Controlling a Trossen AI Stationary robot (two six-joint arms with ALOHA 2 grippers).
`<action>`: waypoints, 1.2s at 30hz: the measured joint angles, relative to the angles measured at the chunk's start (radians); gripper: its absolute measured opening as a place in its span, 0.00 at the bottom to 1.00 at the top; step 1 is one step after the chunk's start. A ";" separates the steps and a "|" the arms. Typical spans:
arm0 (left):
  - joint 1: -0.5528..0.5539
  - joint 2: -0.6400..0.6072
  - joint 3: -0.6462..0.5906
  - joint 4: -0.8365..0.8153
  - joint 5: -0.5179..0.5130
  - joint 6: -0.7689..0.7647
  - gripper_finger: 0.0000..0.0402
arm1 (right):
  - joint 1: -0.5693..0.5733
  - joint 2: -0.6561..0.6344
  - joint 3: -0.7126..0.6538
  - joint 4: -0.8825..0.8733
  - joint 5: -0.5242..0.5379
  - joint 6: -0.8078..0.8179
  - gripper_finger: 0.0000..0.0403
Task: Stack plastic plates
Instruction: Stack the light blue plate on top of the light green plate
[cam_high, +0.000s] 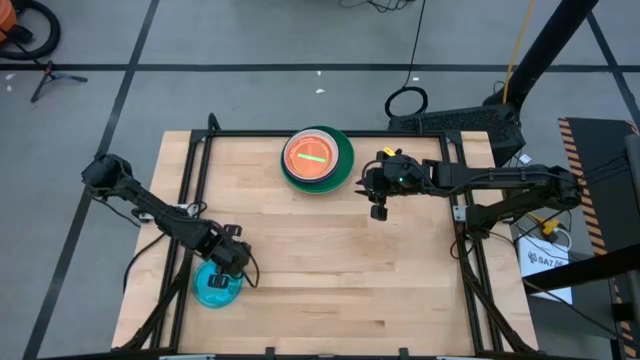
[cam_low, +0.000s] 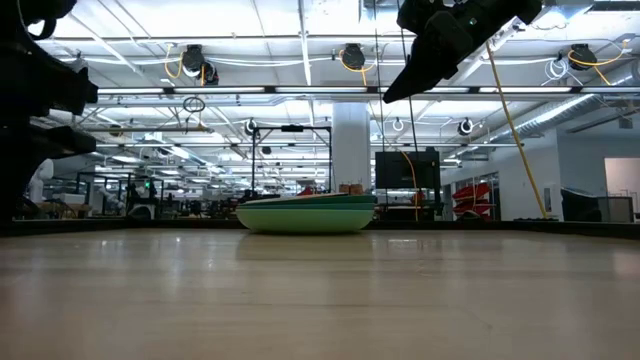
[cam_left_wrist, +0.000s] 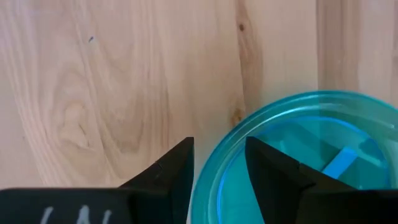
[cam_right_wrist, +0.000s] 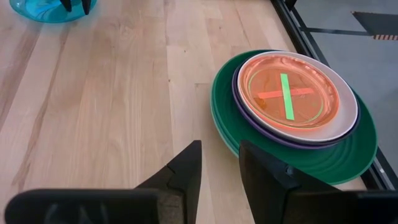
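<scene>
Left tool (cam_left_wrist: 217, 168), narrowly open astride the blue plate's (cam_left_wrist: 298, 155) rim at 7 o'clock on the desk (cam_high: 330, 270), could easily lose that slick edge when lifting.

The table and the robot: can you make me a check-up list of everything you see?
Surface: wooden table, bare in the middle.
Job's things: plate stack at the far edge, orange plate on top; blue plate alone near the front left.
Clutter: nothing seen.
Grippers: left gripper open, straddling the blue plate's rim; right gripper open, beside the stack.
Cables: cable loop on the floor behind the table.
Surroundings: grey floor, taped lines.
</scene>
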 joint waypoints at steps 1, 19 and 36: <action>0.003 0.000 0.000 0.006 0.001 0.005 0.37 | 0.000 0.000 0.000 -0.002 0.000 -0.001 0.25; 0.027 0.064 0.000 0.053 0.082 0.063 0.37 | 0.000 0.000 0.000 -0.024 0.000 -0.004 0.25; 0.028 0.064 -0.031 0.103 0.118 0.060 0.37 | 0.000 0.000 0.000 -0.027 0.000 -0.004 0.25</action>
